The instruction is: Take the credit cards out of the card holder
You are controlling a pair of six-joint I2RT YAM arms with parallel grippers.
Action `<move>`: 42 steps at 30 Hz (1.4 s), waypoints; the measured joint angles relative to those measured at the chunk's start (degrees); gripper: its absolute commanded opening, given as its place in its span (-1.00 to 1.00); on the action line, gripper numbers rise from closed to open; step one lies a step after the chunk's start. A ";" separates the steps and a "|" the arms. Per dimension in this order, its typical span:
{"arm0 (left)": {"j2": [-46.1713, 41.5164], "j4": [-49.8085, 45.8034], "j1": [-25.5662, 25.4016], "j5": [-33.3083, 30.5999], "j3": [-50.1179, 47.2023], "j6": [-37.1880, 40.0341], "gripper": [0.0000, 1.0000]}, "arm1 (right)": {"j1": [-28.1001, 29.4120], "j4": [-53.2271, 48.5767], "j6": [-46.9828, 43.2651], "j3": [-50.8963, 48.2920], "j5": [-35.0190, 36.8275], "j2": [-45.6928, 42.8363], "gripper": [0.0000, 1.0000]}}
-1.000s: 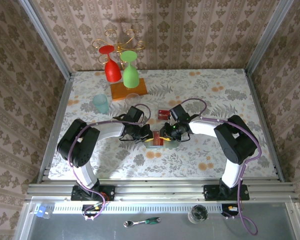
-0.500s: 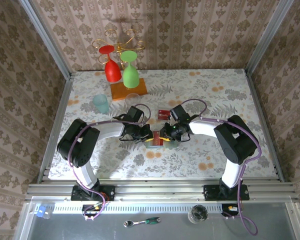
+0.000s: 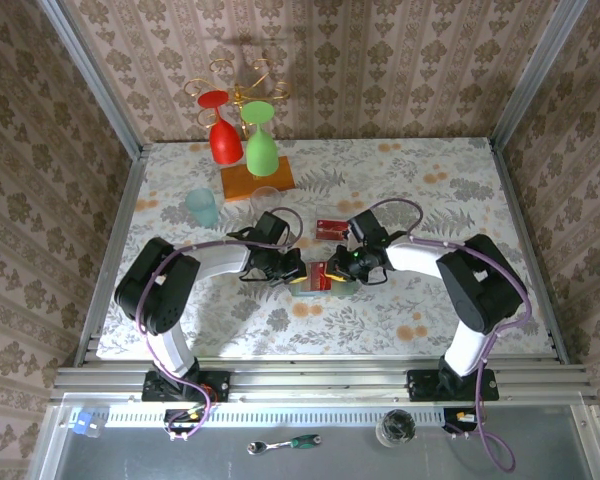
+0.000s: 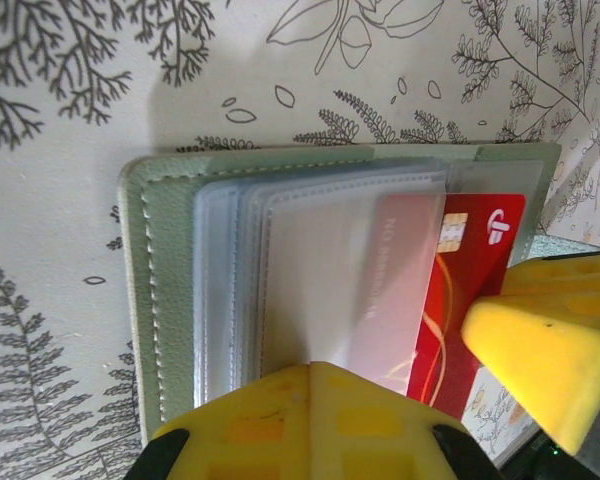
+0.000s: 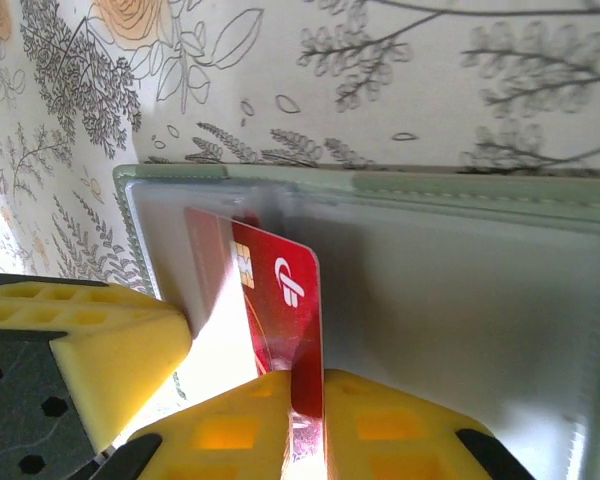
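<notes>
Left wrist view gives you the card holder [image 4: 165, 300] lying open and flat on the counter [image 4: 60, 200]. Its sage-green stitched cover frames a stack of clear sleeves [image 4: 310, 260]. One red card [image 4: 480, 250] sits in the front sleeve. Its inner half shows pale through the plastic, while the end with the gold chip and white logo pokes out past the sleeve's edge. Your left pincer [image 4: 310, 400] has its yellow pads together and sits over the sleeves at the near edge of the picture. Whether the other sleeves hold cards, you cannot tell.

Right wrist view shows you the same red card [image 5: 280, 290] partly out of the holder [image 5: 430, 183]. The right pincer [image 5: 305, 410] is still part open around the card's outer end, one yellow pad on each side.

Top external view places the holder [image 3: 305, 291] near the middle of the counter [image 3: 430, 180]. It lies between the left pincer [image 3: 292, 270] and the right pincer [image 3: 332, 272], which nearly meet over it. The red card [image 3: 318, 275] shows as a small red patch between them. A second red card [image 3: 330, 229] lies flat on the counter just beyond, apart from the holder.
</notes>
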 measured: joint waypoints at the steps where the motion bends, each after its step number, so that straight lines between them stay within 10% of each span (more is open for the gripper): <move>1: 0.04 -0.02 0.00 -0.02 0.02 0.00 -1.00 | -0.28 -0.04 -0.09 -0.35 0.00 -0.39 -0.73; 29: 0.46 -2.69 0.13 0.07 4.87 0.85 -0.99 | -1.40 -10.80 -4.92 5.20 1.40 -5.84 -0.82; 42: -0.96 1.42 2.21 -0.13 2.54 0.83 -0.98 | -1.51 -28.79 -26.71 19.17 7.80 -3.82 -0.83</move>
